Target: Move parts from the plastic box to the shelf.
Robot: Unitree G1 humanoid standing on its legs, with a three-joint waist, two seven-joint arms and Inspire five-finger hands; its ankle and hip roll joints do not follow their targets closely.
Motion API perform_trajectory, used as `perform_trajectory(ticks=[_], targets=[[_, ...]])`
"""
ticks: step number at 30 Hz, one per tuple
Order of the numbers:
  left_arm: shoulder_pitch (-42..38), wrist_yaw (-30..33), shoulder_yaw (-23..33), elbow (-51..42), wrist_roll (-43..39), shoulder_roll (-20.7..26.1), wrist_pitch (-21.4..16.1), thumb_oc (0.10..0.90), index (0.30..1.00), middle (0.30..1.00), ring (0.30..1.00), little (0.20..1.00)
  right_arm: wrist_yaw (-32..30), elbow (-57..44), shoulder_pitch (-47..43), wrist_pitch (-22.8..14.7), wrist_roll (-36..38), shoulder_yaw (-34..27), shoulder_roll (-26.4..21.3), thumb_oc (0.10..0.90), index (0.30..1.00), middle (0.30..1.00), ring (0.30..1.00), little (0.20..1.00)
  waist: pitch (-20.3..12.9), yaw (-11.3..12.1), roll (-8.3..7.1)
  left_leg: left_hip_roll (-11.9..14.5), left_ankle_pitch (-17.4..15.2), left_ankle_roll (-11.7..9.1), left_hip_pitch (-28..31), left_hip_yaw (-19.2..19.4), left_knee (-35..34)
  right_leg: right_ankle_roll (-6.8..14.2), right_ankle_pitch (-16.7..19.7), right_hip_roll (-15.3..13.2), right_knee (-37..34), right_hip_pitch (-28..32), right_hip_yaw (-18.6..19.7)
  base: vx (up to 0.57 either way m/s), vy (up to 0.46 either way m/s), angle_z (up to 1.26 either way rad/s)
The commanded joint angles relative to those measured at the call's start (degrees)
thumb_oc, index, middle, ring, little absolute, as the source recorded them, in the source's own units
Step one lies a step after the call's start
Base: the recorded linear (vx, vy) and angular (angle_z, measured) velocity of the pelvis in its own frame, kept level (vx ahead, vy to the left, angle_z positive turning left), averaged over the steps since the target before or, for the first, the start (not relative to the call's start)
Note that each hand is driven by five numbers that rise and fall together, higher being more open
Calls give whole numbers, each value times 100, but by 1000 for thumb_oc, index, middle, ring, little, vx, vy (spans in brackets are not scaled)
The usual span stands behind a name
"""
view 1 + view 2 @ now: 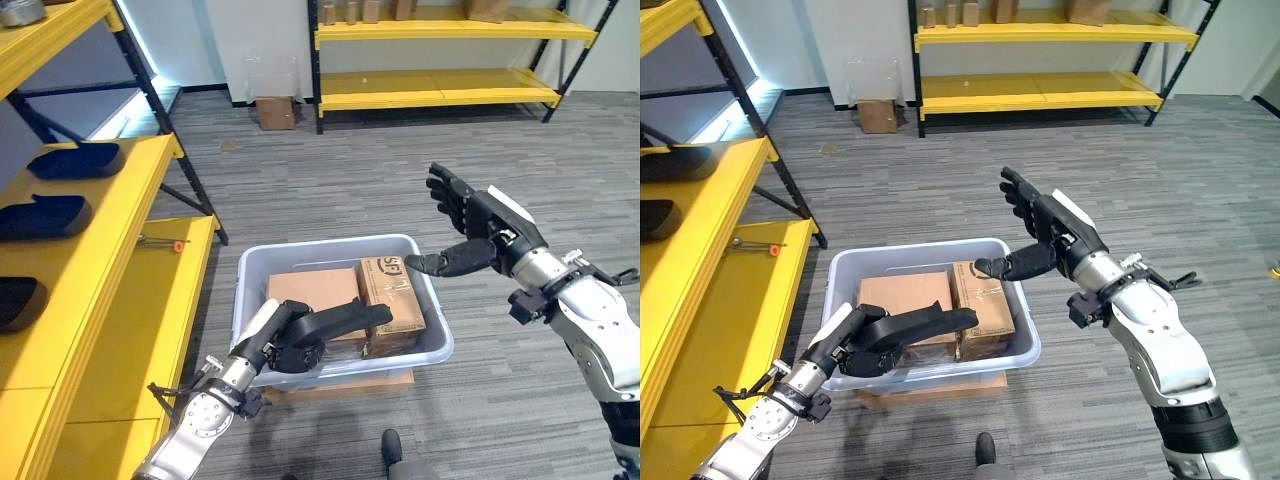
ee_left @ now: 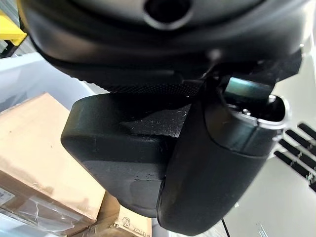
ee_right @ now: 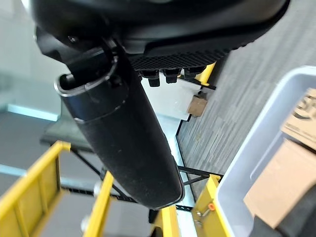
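A pale grey plastic box (image 1: 330, 245) stands on the floor and holds a plain cardboard box (image 1: 315, 290) and a printed one (image 1: 390, 290) side by side. My left hand (image 1: 310, 330) reaches over the box's near rim. It is closed, with its fingers stretched low across the cardboard and nothing in it. My right hand (image 1: 465, 225) is raised above the box's far right corner, open, fingers straight up and thumb pointing left. The yellow shelf (image 1: 100, 260) runs along my left. The left wrist view shows the plain cardboard box (image 2: 29, 143) past the hand.
Three dark blue parts (image 1: 75, 160) lie on the left shelf's levels, with a small orange-tipped tool (image 1: 160, 241) on the lower board. Flat cardboard (image 1: 340, 385) sticks out under the plastic box. A second yellow shelf (image 1: 440, 90) and a small carton (image 1: 275, 112) stand at the back.
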Motion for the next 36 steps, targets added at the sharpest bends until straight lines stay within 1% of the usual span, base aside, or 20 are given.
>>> perform_trajectory(ticks=[1, 4, 7, 9, 10, 12, 14, 15, 16, 21, 22, 23, 24, 29, 30, 32, 33, 34, 35, 36], targets=[[-339, 844, 660, -855, 14, 17, -963, 400, 300, 300, 300, 300, -485, -618, -237, -1151, 486, -625, 429, 900, 1000, 1000, 1000, 1000, -365, 25, -116, 98, -258, 115, -27, -678, 275, 256, -139, -329, 33, 260, -45, 11, 8, -8], [-294, 1119, 952, -1167, 86, 14, -892, 400, 300, 300, 300, 300, -535, -673, 105, -1043, 207, -645, 764, 900, 1000, 1000, 1000, 1000, -363, 30, -67, 90, -261, 130, -32, -694, 270, 257, -156, -345, 33, 260, -56, 6, 8, -5], [-277, 1367, 1330, -1395, 213, 34, -958, 400, 300, 300, 300, 300, -712, -623, 433, -811, 282, -480, 1096, 900, 1000, 1000, 1000, 1000, -364, 34, -34, 103, -236, 117, -38, -707, 270, 252, -178, -355, 33, 269, -99, 10, -7, 0], [-271, 1426, 1490, -1521, 177, 102, -963, 400, 300, 300, 300, 300, -840, -483, 532, -805, 336, -365, 1174, 900, 1000, 1000, 1000, 1000, -365, 59, -27, 108, -221, 116, -37, -727, 263, 247, -185, -362, 33, 281, -131, 19, -23, 1], [-257, 1565, 1671, -1674, 227, 156, -979, 400, 300, 300, 300, 300, -932, -295, 608, -824, 696, -241, 1328, 900, 1000, 1000, 1000, 1000, -369, 99, -20, 114, -194, 104, -46, -762, 252, 238, -197, -364, 33, 295, -185, 36, -47, 3], [-226, 1756, 1839, -1775, 397, 201, -1038, 400, 300, 300, 300, 300, -969, -111, 669, -845, 845, -108, 1536, 900, 1000, 1000, 1000, 1000, -388, 151, -15, 120, -173, 91, -65, -818, 244, 227, -217, -365, 33, 307, -248, 45, -58, 6], [-216, 1909, 1909, -1832, 441, 207, -1032, 400, 300, 300, 300, 300, -1058, -12, 721, -893, 878, 61, 1645, 900, 1000, 1000, 1000, 1000, -391, 188, -7, 128, -157, 82, -77, -850, 240, 213, -236, -370, 33, 323, -302, 50, -52, 6], [-189, 2053, 2002, -1919, 459, 190, -996, 400, 300, 300, 300, 300, -1065, 72, 768, -777, 741, 205, 1775, 900, 1000, 1000, 1000, 1000, -400, 236, 4, 131, -148, 77, -89, -894, 237, 201, -257, -376, 33, 340, -358, 64, -62, 7], [-164, 2157, 2062, -1983, 514, 164, -947, 400, 300, 300, 300, 300, -1021, 160, 803, -824, 733, 347, 1854, 900, 1000, 1000, 1000, 1000, -403, 262, 11, 130, -141, 76, -106, -924, 246, 189, -271, -381, 33, 353, -395, 58, -54, 11], [-24, 2437, 2234, -2096, 742, 115, -873, 400, 300, 300, 300, 300, -814, 285, 909, -813, 705, 653, 1960, 900, 1000, 1000, 1000, 1000, -420, 391, 20, 138, -137, 50, -188, -1035, 316, 149, -323, -394, 33, 400, -556, 48, -58, 15], [37, 2451, 2295, -2144, 764, 103, -862, 400, 300, 300, 300, 300, -817, 317, 921, -826, 705, 736, 1977, 900, 1000, 1000, 1000, 1000, -429, 474, 19, 140, -138, 38, -222, -1090, 356, 129, -343, -396, 33, 424, -622, 47, -59, 12], [49, 2451, 2306, -2155, 769, 102, -852, 400, 300, 300, 300, 300, -812, 321, 921, -823, 700, 745, 1979, 900, 1000, 1000, 1000, 1000, -433, 470, 18, 141, -140, 37, -230, -1101, 363, 127, -346, -396, 33, 426, -633, 78, -116, 19], [172, 2527, 2416, -2255, 894, 77, -825, 400, 300, 300, 300, 300, -765, 403, 915, -845, 627, 877, 1983, 900, 1000, 1000, 1000, 1000, -446, 615, 22, 139, -146, 23, -299, -1217, 439, 86, -384, -392, 33, 463, -760, 54, -95, 16], [357, 2780, 2574, -2387, 1163, 82, -739, 400, 300, 300, 300, 300, -771, 504, 850, -921, 650, 1049, 1970, 900, 1000, 1000, 1000, 1000, -483, 879, 45, 183, -76, -54, -501, -1470, 532, -6, -470, -331, 33, 493, -1075, 40, -121, 31], [429, 2909, 2638, -2422, 1290, 63, -663, 400, 300, 300, 300, 300, -832, 564, 784, -954, 549, 1129, 1977, 900, 1000, 1000, 1000, 1000, -496, 1011, 67, 218, -15, -104, -602, -1600, 550, -48, -511, -300, 33, 502, -1226, 18, -96, 37], [510, 3052, 2694, -2451, 1398, 42, -654, 400, 300, 300, 300, 300, -877, 620, 729, -996, 421, 1213, 1979, 900, 1000, 1000, 1000, 1000, -497, 1122, 101, 278, 94, -158, -672, -1694, 497, -86, -544, -281, 37, 511, -1358, 8, -59, 41], [521, 3064, 2699, -2455, 1416, 35, -650, 400, 300, 300, 300, 300, -880, 628, 722, -1007, 416, 1223, 1980, 900, 1000, 1000, 1000, 1000, -499, 1123, 106, 286, 113, -167, -681, -1709, 483, -91, -548, -278, 38, 510, -1379, -7, -18, 34], [569, 3154, 2729, -2466, 1473, 13, -645, 400, 300, 300, 300, 300, -865, 650, 701, -987, 396, 1271, 1982, 900, 1000, 1000, 1000, 1000, -495, 1186, 131, 347, 219, -212, -726, -1750, 409, -106, -569, -272, 49, 512, -1473, -26, 5, 32], [651, 3237, 2791, -2518, 1474, -17, -671, 400, 300, 300, 300, 300, -986, 643, 705, -1034, 234, 1344, 1963, 900, 1000, 1000, 1000, 1000, -489, 1290, 169, 469, 431, -305, -805, -1788, 254, -128, -605, -269, 57, 532, -1653, -27, 7, 36], [664, 3237, 2800, -2528, 1479, -25, -674, 400, 300, 300, 300, 300, -1014, 645, 706, -1057, 222, 1353, 1962, 900, 1000, 1000, 1000, 1000, -493, 1288, 174, 480, 459, -316, -812, -1802, 227, -132, -610, -266, 57, 535, -1680, -32, 24, 43]])
